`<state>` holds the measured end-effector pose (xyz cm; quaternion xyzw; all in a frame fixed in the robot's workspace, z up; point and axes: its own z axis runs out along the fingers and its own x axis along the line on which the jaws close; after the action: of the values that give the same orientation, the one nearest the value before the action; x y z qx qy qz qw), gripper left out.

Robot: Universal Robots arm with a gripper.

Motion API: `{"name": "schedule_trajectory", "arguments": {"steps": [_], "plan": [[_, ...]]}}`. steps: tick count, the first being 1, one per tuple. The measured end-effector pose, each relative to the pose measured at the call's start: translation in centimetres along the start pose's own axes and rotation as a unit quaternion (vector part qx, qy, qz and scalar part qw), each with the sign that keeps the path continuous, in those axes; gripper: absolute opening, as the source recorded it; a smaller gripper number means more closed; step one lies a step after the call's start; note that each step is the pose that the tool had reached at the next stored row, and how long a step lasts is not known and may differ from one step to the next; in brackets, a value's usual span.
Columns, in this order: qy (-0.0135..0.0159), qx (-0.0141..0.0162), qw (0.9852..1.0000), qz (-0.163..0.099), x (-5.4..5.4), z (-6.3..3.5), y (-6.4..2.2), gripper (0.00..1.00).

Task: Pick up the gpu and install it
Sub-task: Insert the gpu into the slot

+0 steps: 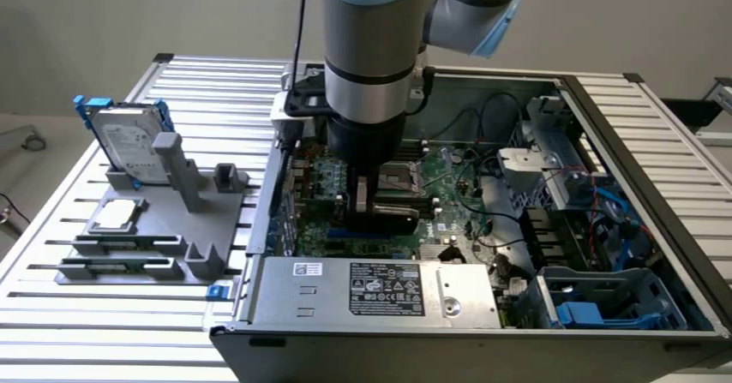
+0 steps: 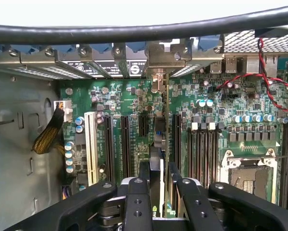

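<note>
Right now my jaws (image 2: 158, 168) are clamped on the graphics card (image 2: 158, 142), which stands edge-on between them over the dark slots of the green board (image 2: 119, 96). A white slot (image 2: 91, 147) lies a few slots away, and red and black wires (image 2: 273, 91) loop near the case's back edge. In the exterior view, the card (image 1: 389, 220) sits mid-frame inside the computer case (image 1: 458, 357). A hard drive (image 1: 120, 139) stands upright on the surface (image 1: 46, 314) at the exterior view's left.
</note>
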<state>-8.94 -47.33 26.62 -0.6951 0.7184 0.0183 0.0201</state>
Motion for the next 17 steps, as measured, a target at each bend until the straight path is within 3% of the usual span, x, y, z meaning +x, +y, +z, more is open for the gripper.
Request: {"name": "schedule_trajectory", "arguments": {"steps": [12,17], "plan": [[-0.0002,-0.0007,1.0000,0.000,0.02,0.30,0.02,0.26],[-0.0003,-0.0037,1.0000,-0.001,0.02,0.31,0.02,0.26]]}}
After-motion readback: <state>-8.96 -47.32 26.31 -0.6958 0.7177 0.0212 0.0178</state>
